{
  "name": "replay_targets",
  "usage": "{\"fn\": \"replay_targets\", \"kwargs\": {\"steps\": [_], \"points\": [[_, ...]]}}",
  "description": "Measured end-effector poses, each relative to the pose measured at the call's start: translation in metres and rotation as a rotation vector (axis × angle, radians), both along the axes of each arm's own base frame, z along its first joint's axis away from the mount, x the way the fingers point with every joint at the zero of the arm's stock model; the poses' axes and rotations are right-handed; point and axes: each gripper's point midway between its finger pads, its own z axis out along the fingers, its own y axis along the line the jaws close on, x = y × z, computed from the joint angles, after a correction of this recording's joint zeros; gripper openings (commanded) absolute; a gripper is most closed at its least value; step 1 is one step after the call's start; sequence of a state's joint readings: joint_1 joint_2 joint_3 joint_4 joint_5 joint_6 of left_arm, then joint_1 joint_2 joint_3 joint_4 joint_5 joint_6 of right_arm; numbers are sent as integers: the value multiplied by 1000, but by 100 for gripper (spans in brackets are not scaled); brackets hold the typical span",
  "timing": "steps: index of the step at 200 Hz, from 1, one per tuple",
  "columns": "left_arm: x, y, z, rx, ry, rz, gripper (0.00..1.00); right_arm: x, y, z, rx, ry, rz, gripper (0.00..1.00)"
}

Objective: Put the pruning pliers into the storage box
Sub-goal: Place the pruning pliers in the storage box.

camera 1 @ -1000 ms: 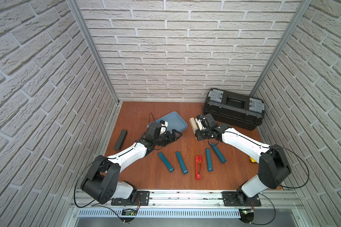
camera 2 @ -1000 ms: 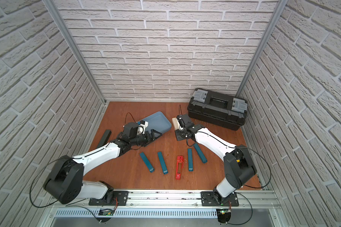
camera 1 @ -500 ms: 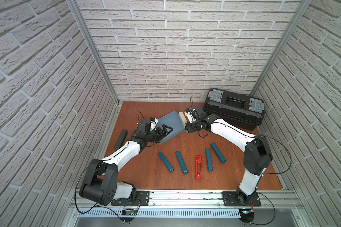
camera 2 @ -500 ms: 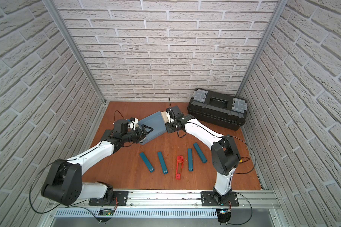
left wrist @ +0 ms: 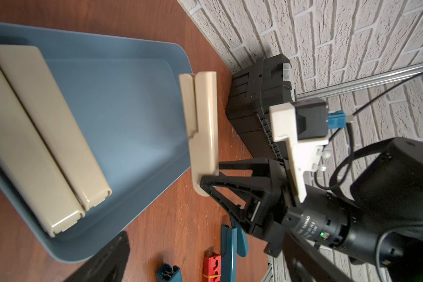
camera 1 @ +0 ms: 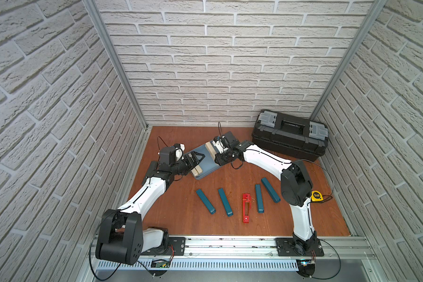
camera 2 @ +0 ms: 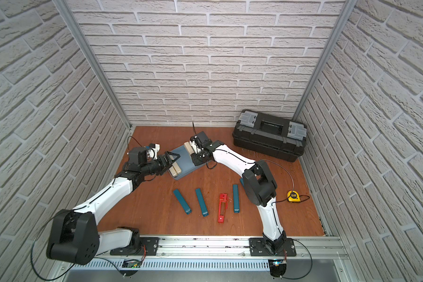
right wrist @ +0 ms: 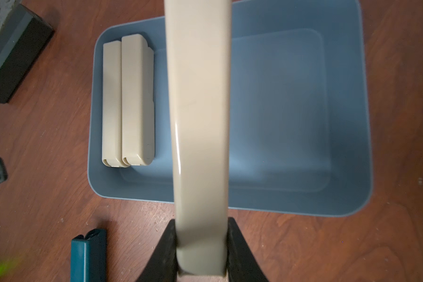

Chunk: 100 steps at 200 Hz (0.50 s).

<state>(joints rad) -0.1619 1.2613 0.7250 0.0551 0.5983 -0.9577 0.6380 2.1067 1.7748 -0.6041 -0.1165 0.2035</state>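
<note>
The light blue storage box (camera 1: 209,162) (camera 2: 187,162) lies mid-table. Two beige pruning pliers (camera 1: 196,171) (right wrist: 127,102) rest side by side at the end nearest my left arm. My right gripper (camera 1: 219,156) (right wrist: 202,223) is shut on one end of a third beige one (camera 1: 210,148) (left wrist: 203,127), held above the box. My left gripper (camera 1: 197,157) (camera 2: 172,157) hovers open and empty at the box's other side. Several teal pliers (camera 1: 205,201) (camera 1: 225,201) (camera 1: 259,201) and a red one (camera 1: 246,207) lie on the wood in front.
A big black toolbox (camera 1: 288,136) stands at the back right. Beside my right arm's elbow lies a yellow tape measure (camera 1: 316,195). A dark grey bar (right wrist: 12,56) sits on the floor past the box's beige end, near the left wall.
My right gripper has carried the beige piece leftward from beside the box to above it. My left gripper has drawn back a little toward the left, staying open.
</note>
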Motion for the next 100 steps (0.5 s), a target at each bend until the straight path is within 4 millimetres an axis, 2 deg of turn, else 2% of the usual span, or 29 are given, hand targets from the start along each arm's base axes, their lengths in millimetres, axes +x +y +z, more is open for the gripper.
{"fn": "replay_targets", "kwargs": {"steps": [31,58,100], "points": [[0,13,-8,-8,26,25,98,-2,18,-15,-4,22,27,3],[2,22,-7,-21,27,40,98,-1,33,-27,-5,34,45,3],[3,31,-6,-33,25,50,98,8,48,-34,1,31,54,3]]}}
